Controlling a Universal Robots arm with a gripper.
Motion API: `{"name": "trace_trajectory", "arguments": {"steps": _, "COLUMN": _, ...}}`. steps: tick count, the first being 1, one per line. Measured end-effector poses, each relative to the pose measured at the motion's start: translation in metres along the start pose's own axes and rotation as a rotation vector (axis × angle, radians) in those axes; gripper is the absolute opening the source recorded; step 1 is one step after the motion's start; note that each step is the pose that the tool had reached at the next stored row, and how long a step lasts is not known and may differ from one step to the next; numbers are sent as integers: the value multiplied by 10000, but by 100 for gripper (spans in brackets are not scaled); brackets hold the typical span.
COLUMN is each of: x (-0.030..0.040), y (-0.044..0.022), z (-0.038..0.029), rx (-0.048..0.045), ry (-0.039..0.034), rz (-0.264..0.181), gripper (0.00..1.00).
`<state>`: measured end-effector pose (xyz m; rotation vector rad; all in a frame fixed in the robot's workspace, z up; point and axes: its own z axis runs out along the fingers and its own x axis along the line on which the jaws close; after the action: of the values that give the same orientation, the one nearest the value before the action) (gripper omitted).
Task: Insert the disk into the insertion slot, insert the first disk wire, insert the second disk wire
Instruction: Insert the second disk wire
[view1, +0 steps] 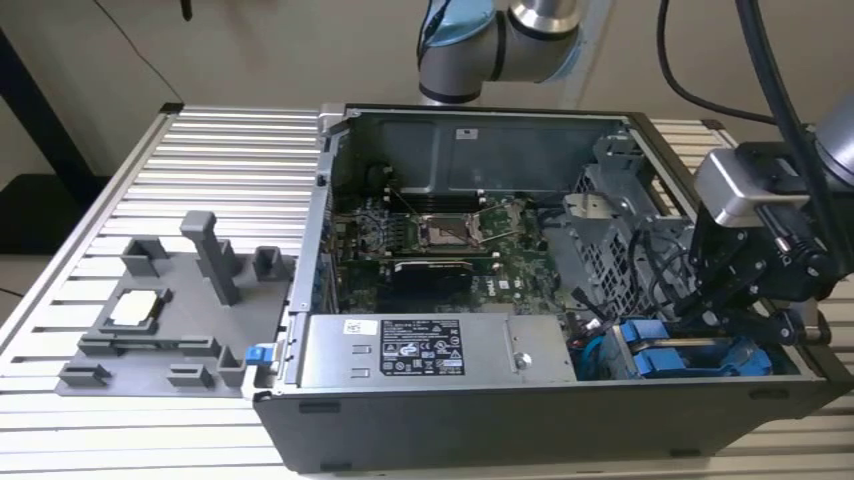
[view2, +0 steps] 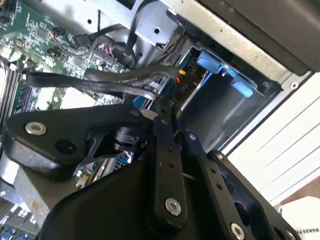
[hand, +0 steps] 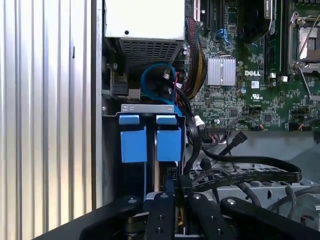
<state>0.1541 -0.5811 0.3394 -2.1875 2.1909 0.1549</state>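
Blue carrier ends mark where the work stands: in the first wrist view two of them sit side by side in the grey drive cage (hand: 150, 107), and the disk (hand: 169, 142) is the one nearer the motherboard (hand: 250, 80), already seated in the insertion slot (hand: 167, 170). The other carrier (hand: 133, 142) lies just beside it, on the side nearer the case wall.

The hand (hand: 172, 192) reaches into the cage right behind the disk's blue end, with its black linkage bars close together. In the second wrist view the fingertips (view2: 162, 117) meet over something small and pale beside black cables (view2: 110, 77), but whether they are clamped on a connector I cannot tell.

A flat black cable (hand: 250, 175) runs from the hand's area across the cage top towards the motherboard. Blue wire (hand: 155, 80) loops between the cage and the silver power supply (hand: 145, 20).

In the exterior view the hand (view1: 714, 315) hangs over the cage corner of the open computer case (view1: 534, 420), which rests on a ribbed metal surface (view1: 200, 140) beside a grey fixture tray (view1: 174, 320).
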Motion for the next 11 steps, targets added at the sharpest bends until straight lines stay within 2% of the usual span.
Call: {"name": "trace_trajectory", "arguments": {"steps": 11, "x": 4, "y": -1, "z": 36, "rx": 3, "ry": 2, "rz": 45, "gripper": 16}}
